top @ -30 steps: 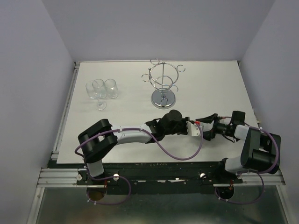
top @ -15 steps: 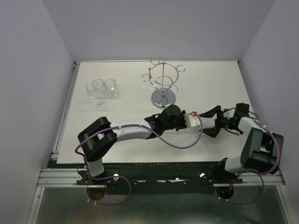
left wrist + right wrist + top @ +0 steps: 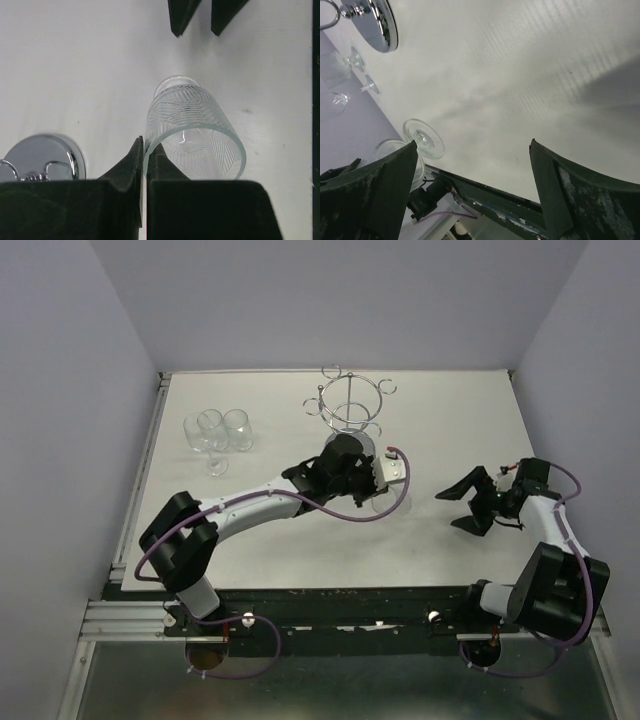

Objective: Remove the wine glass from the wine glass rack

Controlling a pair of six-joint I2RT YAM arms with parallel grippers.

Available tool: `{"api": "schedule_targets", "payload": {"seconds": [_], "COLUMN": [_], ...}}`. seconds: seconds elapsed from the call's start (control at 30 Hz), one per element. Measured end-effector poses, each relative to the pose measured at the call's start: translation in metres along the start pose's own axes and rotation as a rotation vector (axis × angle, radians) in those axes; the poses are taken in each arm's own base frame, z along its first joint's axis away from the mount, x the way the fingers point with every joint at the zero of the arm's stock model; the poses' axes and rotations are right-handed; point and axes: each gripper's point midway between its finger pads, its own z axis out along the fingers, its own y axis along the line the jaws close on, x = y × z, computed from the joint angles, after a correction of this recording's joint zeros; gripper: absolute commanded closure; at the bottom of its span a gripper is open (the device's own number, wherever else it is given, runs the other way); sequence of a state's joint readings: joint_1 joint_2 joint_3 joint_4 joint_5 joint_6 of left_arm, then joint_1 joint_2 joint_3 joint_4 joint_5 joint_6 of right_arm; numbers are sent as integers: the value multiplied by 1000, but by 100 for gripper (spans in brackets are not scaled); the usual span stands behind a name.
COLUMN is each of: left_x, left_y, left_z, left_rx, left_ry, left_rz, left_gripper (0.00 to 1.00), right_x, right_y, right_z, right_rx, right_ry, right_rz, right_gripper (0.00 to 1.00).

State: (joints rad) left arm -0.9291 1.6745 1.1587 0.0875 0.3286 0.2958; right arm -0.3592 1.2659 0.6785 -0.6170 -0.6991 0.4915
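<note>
Centrally, clear wine glass [image 3: 192, 125], bowl cut with fanned lines, rim clamped in left jaws; right jaws wide apart.

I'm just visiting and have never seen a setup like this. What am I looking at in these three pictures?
These are two robot arms bolted at the near edge of a white table. One picture comes from a camera overhead. The other two come from a camera on each wrist, looking out past that arm's own fingers. On the table stand a chrome wine glass rack and, far left, a small group of glasses. The left gripper is shut on the rim of a patterned wine glass, near the rack's base. The right gripper is open and holds nothing.
</note>
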Motion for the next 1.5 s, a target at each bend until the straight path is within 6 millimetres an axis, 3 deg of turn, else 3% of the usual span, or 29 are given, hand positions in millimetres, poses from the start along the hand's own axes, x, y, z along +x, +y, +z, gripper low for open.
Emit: {"api": "schedule_targets", "payload": {"seconds": [0.43,0.6,0.8,1.0,1.13,1.27,1.5], "left_x": [65,82,98,102,109,124,137], "left_y": [-22,-22,23,97,141,174,195], "left_z": [-112,-149,-191,-220,-238,-251,-255], "left_rx": [293,339,178,-47,-147,-190,-143], "left_ry": [260,391,492,512,520,577,674], "left_rz": [42,100,54,-145,-236,-305,-309], "left_gripper": [100,100,100,100,100,100,100], "right_x": [-23,-37,-69,-113,-138,-143,-136], "right_y": [-18,-12,4,28,50,65,83], "right_z": [-24,-33,-38,-42,-33,-17,-6], "right_rx": [79,90,76,57,8,-33,-89], "right_ry": [-153,-193,-237,-291,-303,-279,-253], "right_rz": [-124,-225,-330,-396,-416,-411,-389], "right_gripper": [0,0,0,0,0,0,0]}}
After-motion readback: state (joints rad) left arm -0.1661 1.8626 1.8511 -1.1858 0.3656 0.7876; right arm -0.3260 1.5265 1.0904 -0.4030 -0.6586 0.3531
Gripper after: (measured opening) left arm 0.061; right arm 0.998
